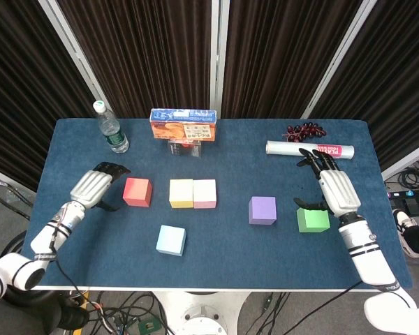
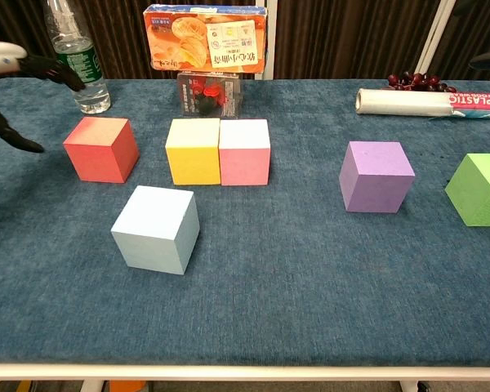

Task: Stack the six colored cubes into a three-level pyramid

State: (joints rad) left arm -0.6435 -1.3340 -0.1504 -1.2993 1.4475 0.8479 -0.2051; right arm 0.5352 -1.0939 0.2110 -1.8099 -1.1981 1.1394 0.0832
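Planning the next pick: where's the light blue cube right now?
The light blue cube sits alone nearest the table's front edge, left of centre in the head view, in front of the yellow cube and red cube.

Our left hand (image 1: 92,188) reaches in from the table's left edge, fingers spread and holding nothing, forearm angled back toward the near corner. Our right hand (image 1: 334,188) hovers on the right side, fingers apart and empty, wrist trailing toward the near edge.
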